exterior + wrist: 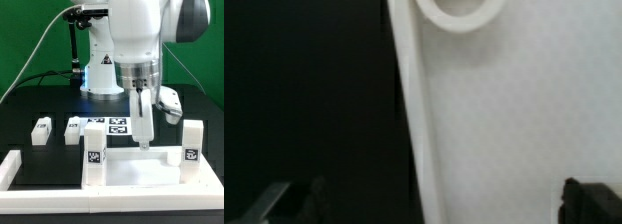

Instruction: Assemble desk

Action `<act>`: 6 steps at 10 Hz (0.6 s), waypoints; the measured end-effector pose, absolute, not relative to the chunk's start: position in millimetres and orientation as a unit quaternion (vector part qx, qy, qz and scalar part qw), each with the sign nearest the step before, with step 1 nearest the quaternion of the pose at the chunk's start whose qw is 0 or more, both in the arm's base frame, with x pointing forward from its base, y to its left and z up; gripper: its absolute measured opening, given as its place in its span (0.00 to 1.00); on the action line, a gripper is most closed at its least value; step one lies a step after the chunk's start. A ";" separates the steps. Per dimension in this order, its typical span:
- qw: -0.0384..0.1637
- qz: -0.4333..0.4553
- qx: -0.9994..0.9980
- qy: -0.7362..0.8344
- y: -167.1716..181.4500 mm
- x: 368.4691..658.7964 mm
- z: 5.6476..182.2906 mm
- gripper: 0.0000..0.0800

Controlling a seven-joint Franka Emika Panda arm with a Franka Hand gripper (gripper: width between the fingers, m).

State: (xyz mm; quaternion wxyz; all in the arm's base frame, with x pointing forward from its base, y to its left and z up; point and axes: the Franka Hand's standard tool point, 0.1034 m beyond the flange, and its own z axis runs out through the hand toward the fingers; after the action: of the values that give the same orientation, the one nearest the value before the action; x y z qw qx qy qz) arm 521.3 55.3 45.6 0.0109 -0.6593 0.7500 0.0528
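The white desk top (140, 172) lies flat at the front of the table. Two square tagged legs stand upright in it, one toward the exterior view's left (93, 146) and one toward its right (190, 143). My gripper (146, 142) hangs straight down over the top's back edge, between those legs. In the wrist view my gripper (441, 204) is open, its dark fingertips (295, 202) set wide apart with nothing between them. Under it are the desk top's flat surface (518, 120) and a round corner socket (459, 12). A loose leg (41, 131) lies at the left.
The marker board (112, 125) lies behind the desk top, with a small white tagged part (72, 131) beside it. White border bars (20, 168) frame the front. The arm's base (100, 70) stands at the back.
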 end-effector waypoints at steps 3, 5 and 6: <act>0.034 0.013 -0.669 0.742 57.4 513.6 22.9 0.81; 0.028 0.016 -0.670 0.742 57.0 513.9 15.1 0.81; 0.022 0.022 -0.671 0.741 57.0 510.8 11.1 0.81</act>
State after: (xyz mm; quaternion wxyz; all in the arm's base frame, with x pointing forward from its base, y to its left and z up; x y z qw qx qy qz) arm 510.8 57.0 11.1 0.0223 -0.6710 0.7408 0.0215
